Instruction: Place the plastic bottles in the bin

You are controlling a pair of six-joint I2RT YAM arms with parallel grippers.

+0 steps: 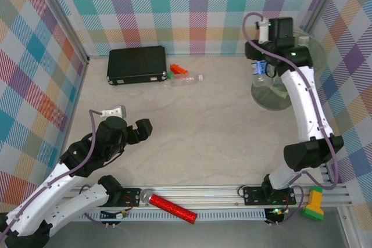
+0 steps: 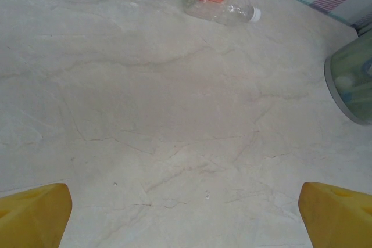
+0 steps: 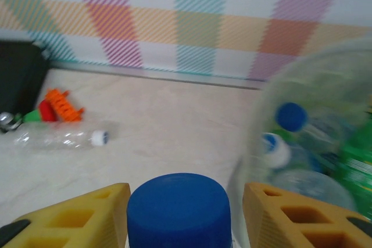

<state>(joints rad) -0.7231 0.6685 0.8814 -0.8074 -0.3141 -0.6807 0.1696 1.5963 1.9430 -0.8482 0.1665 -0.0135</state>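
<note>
My right gripper hangs at the left rim of the bin, shut on a clear plastic bottle with a blue label. Its blue cap stands between my yellow fingers. In the right wrist view the bin holds several bottles, among them a blue-capped one and a green one. One clear bottle with a white cap lies on its side by the black case. My left gripper is open and empty over the bare table.
A flat black case lies at the back left, with orange toy bricks beside it. A red glittery cylinder rests on the front rail. A yellow and green block sits at the front right. Checked walls close off the table.
</note>
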